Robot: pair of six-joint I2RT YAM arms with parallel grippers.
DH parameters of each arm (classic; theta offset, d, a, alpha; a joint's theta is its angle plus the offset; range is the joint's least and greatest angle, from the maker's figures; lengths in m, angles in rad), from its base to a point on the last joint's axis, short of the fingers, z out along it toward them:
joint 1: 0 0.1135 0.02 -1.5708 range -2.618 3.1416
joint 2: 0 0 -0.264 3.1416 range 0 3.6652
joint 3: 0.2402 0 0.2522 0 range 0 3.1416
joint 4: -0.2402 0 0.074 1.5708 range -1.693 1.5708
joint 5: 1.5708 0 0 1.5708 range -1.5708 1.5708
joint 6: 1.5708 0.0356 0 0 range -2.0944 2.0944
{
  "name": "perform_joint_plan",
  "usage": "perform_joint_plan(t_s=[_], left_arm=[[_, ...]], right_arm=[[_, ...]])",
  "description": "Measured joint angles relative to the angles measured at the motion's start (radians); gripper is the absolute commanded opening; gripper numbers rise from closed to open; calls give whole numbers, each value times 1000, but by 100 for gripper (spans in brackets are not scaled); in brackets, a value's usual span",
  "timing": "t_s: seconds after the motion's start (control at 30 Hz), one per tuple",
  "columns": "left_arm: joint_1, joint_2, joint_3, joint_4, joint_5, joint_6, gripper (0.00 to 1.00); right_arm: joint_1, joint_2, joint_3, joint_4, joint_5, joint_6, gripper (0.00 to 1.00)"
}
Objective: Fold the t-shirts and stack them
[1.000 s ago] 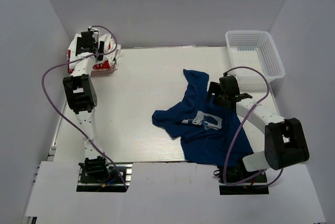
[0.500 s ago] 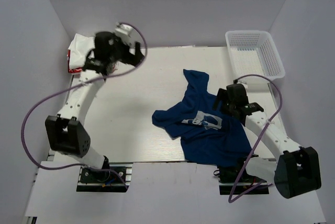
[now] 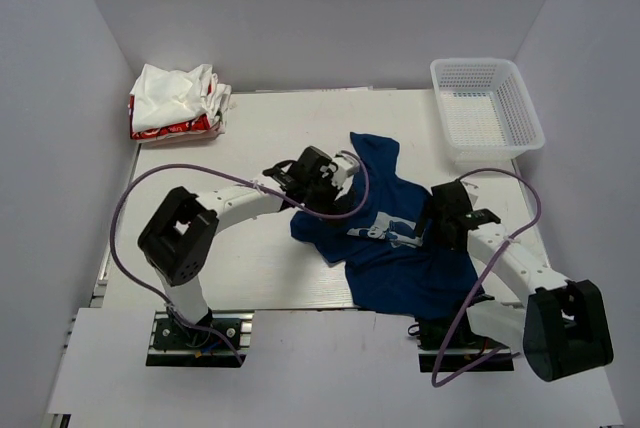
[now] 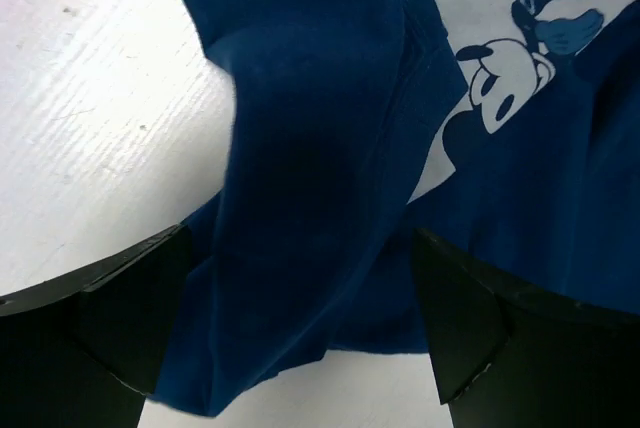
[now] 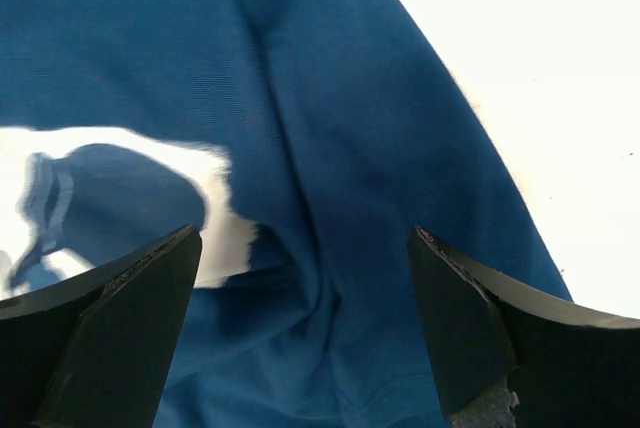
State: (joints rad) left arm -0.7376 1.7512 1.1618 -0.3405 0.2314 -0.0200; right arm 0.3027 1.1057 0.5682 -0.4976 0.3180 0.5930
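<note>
A crumpled navy blue t-shirt point(image 3: 395, 248) with a pale chest print lies at the table's centre right. My left gripper point(image 3: 333, 170) hovers over its upper left edge. It stands open, and in the left wrist view point(image 4: 300, 348) a navy fold point(image 4: 300, 188) lies between the jaws, ungripped. My right gripper point(image 3: 441, 218) is over the shirt's right side. It is open too, and in the right wrist view point(image 5: 305, 338) it straddles creased navy cloth point(image 5: 340, 148). Folded white and red t-shirts point(image 3: 175, 100) are piled at the back left corner.
A white mesh basket point(image 3: 487, 108) stands at the back right corner. Bare white table point(image 3: 240, 148) lies between the pile and the navy shirt. Purple cables loop off both arms.
My left arm has swung from the white and red pile at the back left across to the navy shirt's left edge. The right gripper has shifted nearer and lower over the shirt's right side.
</note>
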Motion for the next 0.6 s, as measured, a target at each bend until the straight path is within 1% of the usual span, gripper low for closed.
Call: perform_joint_plan(t_s=[0.07,0.1,0.13,0.17,0.2,0.23,0.3,0.33,0.37,0.4,0.5,0.6], left_arm=[[-19,19,0,3,-10,0,98],[-22,28,5,5,-13,0,88],[-23,42,16,5,-16,-3,75],[-23,62,33,8,-22,-4,49],[-23,82,48,12,-30,-15,31],[-23,107,67,13,-43,-21,1],[-23,146,99,12,-92,-38,0],[-20,161,108,13,-120,-56,0],[-18,166,109,16,-140,-71,0],[-14,166,108,16,-174,-95,0],[1,141,99,29,-315,-174,0],[30,72,59,32,-436,-266,0]], right_arm=[[-6,35,-6,2,4,3,88],[-8,51,-7,3,6,3,84],[-10,69,-8,3,7,3,79],[-11,84,-8,4,9,3,72],[-13,96,-8,8,9,0,46],[-14,105,-8,14,10,-4,34],[-14,115,-8,31,13,-6,18],[-14,118,-6,43,13,-6,6],[-14,122,-4,53,11,-6,2],[-14,131,1,60,6,-7,0],[-13,186,55,82,-21,-25,0],[-8,273,172,109,-51,-47,0]])
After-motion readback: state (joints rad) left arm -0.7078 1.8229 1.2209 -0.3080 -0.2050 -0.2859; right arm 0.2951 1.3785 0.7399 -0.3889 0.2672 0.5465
